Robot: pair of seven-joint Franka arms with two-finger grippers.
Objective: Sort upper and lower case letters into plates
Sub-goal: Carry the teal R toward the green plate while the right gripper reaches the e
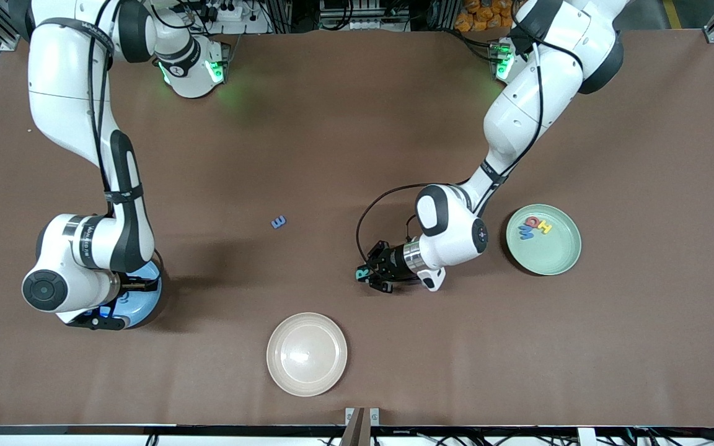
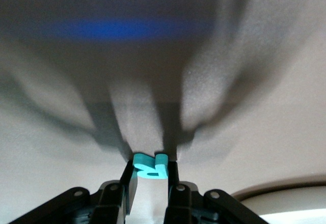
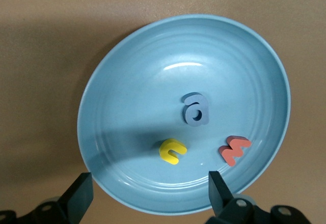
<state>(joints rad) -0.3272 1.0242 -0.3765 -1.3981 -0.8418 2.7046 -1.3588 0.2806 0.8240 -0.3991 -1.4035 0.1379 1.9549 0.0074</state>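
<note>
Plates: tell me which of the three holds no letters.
The beige plate, nearest the front camera, is bare. The mint green plate holds capitals, and the blue plate under the right gripper holds three small letters.

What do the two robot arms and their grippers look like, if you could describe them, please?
Both arms are glossy white with dark grey joint sections and black cables running along the links. Green lights glow near each base. The left gripper and the right gripper are black, with two straight fingers each, mounted on silver wrists.
</note>
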